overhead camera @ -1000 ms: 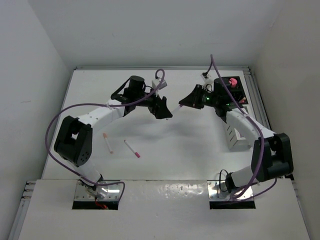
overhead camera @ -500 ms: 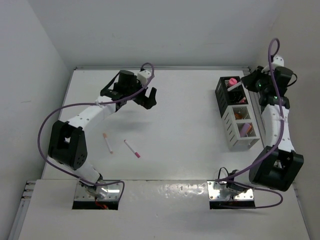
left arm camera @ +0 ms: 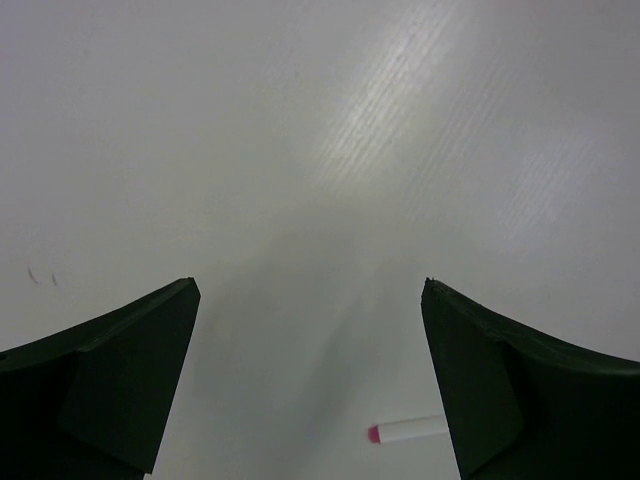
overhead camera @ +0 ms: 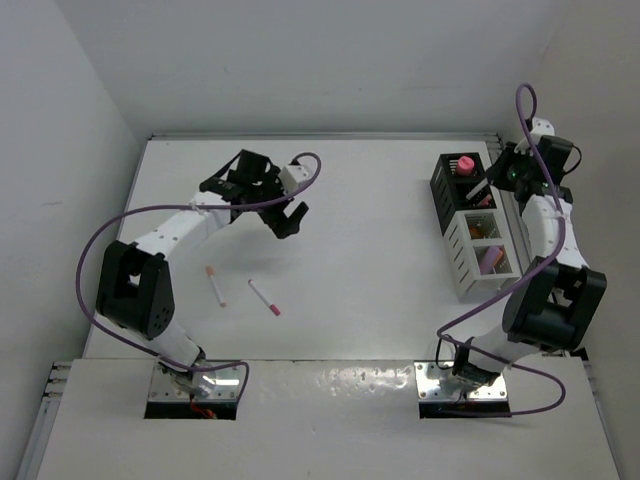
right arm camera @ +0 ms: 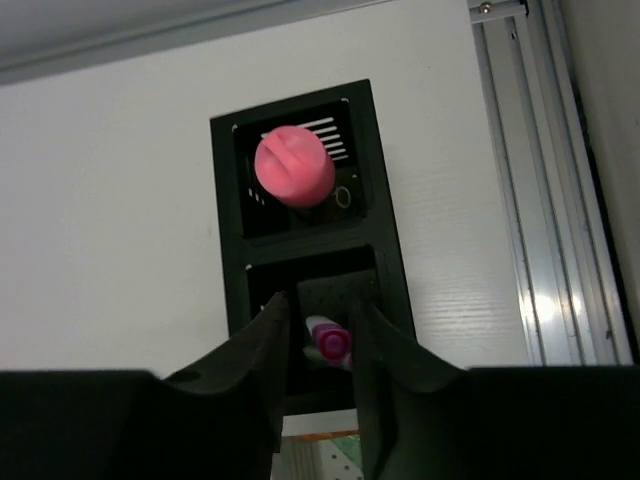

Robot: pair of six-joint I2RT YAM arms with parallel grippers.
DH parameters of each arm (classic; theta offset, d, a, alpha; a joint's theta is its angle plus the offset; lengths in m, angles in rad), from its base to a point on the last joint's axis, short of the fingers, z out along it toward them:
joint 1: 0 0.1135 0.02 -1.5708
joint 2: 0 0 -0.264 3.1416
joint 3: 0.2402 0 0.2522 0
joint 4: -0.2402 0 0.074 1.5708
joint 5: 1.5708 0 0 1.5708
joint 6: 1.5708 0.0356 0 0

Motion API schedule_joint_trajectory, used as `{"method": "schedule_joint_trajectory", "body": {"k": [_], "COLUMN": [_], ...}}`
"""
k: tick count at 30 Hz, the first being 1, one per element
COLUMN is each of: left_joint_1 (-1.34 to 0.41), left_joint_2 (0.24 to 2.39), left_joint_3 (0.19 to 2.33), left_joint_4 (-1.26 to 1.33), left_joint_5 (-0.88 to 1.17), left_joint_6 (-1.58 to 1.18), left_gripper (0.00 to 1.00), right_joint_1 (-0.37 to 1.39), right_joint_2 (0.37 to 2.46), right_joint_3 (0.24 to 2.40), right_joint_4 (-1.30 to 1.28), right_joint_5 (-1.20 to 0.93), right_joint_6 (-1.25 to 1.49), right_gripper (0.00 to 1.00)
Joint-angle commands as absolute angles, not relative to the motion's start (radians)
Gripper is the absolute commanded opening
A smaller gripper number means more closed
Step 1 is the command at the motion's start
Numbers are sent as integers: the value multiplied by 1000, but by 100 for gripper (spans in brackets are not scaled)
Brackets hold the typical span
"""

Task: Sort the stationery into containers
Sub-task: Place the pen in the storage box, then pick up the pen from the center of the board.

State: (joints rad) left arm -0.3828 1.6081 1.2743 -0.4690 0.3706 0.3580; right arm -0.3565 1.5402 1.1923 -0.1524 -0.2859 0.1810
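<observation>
Two thin white pens with pink tips lie on the table at the left (overhead camera: 215,285) and left of centre (overhead camera: 264,297). My left gripper (overhead camera: 290,219) hovers open and empty behind them. In the left wrist view its jaws (left arm camera: 310,285) are wide apart, with one pen's pink tip (left arm camera: 405,431) by the right finger. My right gripper (overhead camera: 488,186) is over the black holder (overhead camera: 447,185). In the right wrist view its fingers (right arm camera: 318,300) flank a pink-tipped pen (right arm camera: 330,343) standing in the holder's near compartment (right arm camera: 385,300), with a gap on each side. A pink piece (right arm camera: 295,165) fills the far compartment.
The white slatted rack (overhead camera: 470,275) stands just in front of the black holder and holds orange (overhead camera: 482,200) and pink-and-maroon (overhead camera: 490,257) pieces. A metal rail (right arm camera: 545,200) runs along the table's right edge. Walls close in at the left, right and back.
The two grippers met mid-table around a white pen. My right gripper then carried it to the black holder at the back right. My left gripper swung back left, open.
</observation>
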Motion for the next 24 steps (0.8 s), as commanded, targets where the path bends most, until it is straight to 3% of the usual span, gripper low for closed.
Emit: {"method": "schedule_joint_trajectory", "body": {"k": [1,3,4,10,17,24], "left_joint_1": [-351,-351,-350,-350,-354,-359], "left_joint_2": [1560,1557,1555,1514,1569,1615], "left_joint_3": [1286,1260,1246,1080,1014,997], "left_joint_4": [-621,-679,-733,-799,-845,-862], "left_joint_5": [500,538,545,529,476,445], "left_joint_6": [587,743,794,1104,1301,1387], "left_gripper": [100,98,97,87,65,58], "right_joint_1": [-338,-336,-336,-327,-322,-330], "right_joint_2": [1522,1513,1506,1448,1399,1390], "right_joint_3": [1172,1167,1166,1172,1163,1155], "right_joint_4": [-130,-143,-149,-182,-196,-225], "right_joint_5": [-271,-305,-334,-431,-489,-497], "right_joint_6": [121,126,132,199,255,235], "right_gripper": [33,54,57,59,61,61]}}
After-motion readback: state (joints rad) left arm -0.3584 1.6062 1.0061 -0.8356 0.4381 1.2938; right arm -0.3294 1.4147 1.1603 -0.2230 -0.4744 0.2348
